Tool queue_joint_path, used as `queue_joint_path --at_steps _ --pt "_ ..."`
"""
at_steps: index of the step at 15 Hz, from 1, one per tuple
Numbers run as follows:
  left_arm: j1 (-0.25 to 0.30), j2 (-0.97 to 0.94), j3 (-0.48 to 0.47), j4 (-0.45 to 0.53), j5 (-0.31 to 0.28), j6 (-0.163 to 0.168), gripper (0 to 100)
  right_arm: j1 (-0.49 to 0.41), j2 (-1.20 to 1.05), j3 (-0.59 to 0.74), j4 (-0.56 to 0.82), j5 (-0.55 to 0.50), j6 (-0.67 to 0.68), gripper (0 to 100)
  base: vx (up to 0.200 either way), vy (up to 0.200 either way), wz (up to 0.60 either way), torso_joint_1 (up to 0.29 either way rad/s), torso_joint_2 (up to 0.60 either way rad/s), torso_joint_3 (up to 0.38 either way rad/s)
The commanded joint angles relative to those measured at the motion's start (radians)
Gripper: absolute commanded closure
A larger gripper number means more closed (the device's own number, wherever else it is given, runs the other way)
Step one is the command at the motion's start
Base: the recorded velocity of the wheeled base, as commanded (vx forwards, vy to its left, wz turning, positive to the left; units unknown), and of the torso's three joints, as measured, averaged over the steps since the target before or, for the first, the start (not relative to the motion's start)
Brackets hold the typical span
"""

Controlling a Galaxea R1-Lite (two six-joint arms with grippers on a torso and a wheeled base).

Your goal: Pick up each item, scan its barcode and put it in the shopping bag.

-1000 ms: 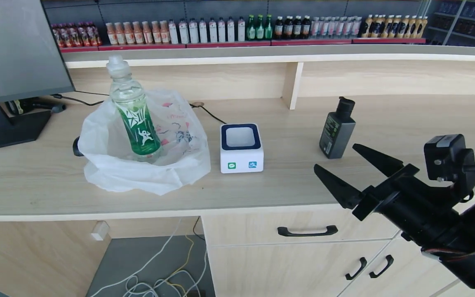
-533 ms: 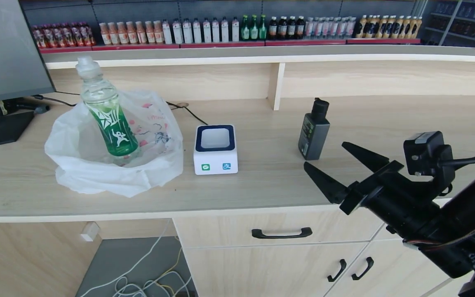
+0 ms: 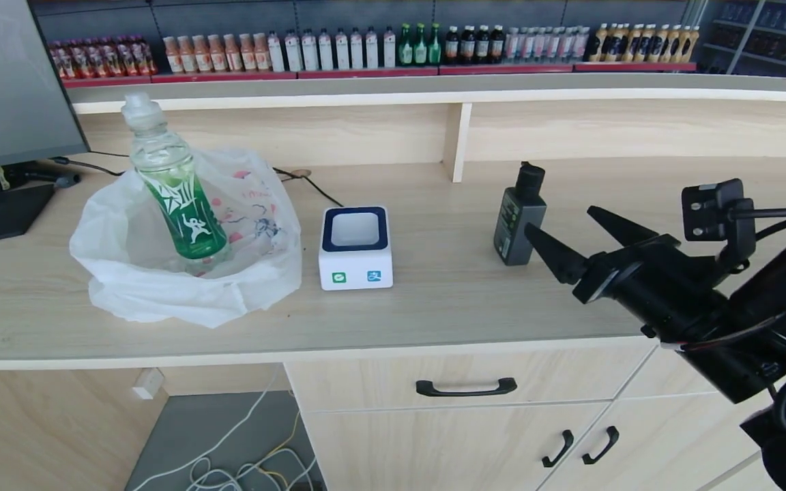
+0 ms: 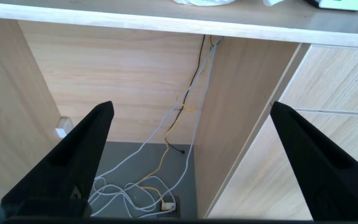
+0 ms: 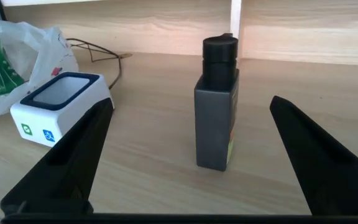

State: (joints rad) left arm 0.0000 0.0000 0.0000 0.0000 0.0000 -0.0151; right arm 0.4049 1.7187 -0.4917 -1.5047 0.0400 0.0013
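Currently, the right claw [image 3: 558,218] is held spread wide, with nothing between its fingers. It is positioned above the front part of the desk [image 3: 434,300], just beside the dark bottle [image 3: 517,218] and pointed toward it. In the right wrist view, the dark bottle is seen centred in the gap between the two fingers, apart from both; no contact is visible. The left claw [image 4: 191,106] is also spread wide and holds nothing. It is located above desk level, facing the open space under the desk where loose cables [image 4: 166,149] hang.

The dark bottle stands upright on the desk. It has a flat-sided dark grey body, a black cap and a label on its side. It is placed to the right of the white scanner [image 3: 355,249], well apart from it.

A green drink bottle [image 3: 175,191] is seen tilted inside the white shopping bag [image 3: 161,293], which lies open at the left of the scanner.

Bare desk surface is available between the scanner and the dark bottle, and to the right of the dark bottle. An upright divider [image 3: 456,140] and a raised back wall close off the desk behind the dark bottle. Drawers [image 3: 464,385] are fitted below the front edge.
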Motion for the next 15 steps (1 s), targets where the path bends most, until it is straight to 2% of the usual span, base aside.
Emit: queue_joint_path --at_steps 1,4,7,8,10,15 --pt "0.000 0.000 0.000 0.000 0.000 0.000 0 -0.023 0.002 -0.097 0.066 0.001 0.016 0 0.000 0.000 0.00 0.000 0.00 0.000" --pt "0.000 0.000 0.000 0.000 0.000 0.000 0 -0.032 -0.004 -0.263 0.238 0.003 0.017 0 0.000 0.000 0.00 0.000 0.00 0.000" --pt "0.000 0.000 0.000 0.000 0.000 0.001 0 -0.023 0.016 -0.303 0.333 0.006 0.014 0 0.000 0.000 0.00 0.000 0.00 0.000" --pt "-0.002 0.000 0.000 0.000 0.000 0.012 0 -0.024 0.035 -0.327 0.337 0.006 0.014 0 0.000 0.000 0.00 0.000 0.00 0.000" --pt "0.000 0.000 0.000 0.000 0.000 0.012 0 -0.024 0.088 -0.396 0.336 0.008 0.014 0 0.000 0.000 0.00 0.000 0.00 0.000" --pt "0.000 0.000 0.000 0.000 0.000 0.009 0 -0.023 0.159 -0.424 0.337 0.011 0.011 0 0.000 0.000 0.00 0.000 0.00 0.000"
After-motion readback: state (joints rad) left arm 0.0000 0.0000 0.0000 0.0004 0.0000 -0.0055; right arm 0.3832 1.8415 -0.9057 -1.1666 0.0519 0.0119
